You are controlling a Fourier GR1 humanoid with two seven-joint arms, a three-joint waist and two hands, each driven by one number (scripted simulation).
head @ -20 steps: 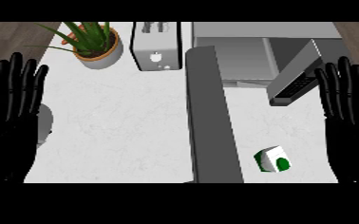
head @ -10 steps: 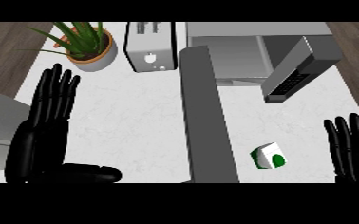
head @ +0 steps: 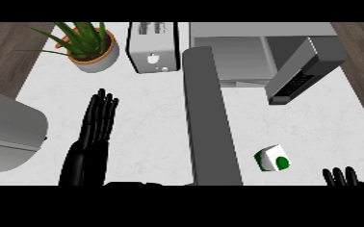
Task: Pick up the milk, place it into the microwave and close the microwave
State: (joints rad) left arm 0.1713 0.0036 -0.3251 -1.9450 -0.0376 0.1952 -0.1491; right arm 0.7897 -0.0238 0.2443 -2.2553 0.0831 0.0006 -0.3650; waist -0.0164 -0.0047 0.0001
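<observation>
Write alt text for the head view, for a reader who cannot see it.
A green-and-white milk carton stands untouched on the white counter, right of the long grey door of the open microwave. The left hand is open at left; of the right hand only fingertips show, lower right.

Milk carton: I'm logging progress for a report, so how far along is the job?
Nothing is done yet. The milk stands on the counter, untouched, right of the open microwave door. In hand: the right hand shows at the lower edge near it, holding nothing; the left hand is open. Left: grasp the milk, set it inside the microwave, close the door.
</observation>
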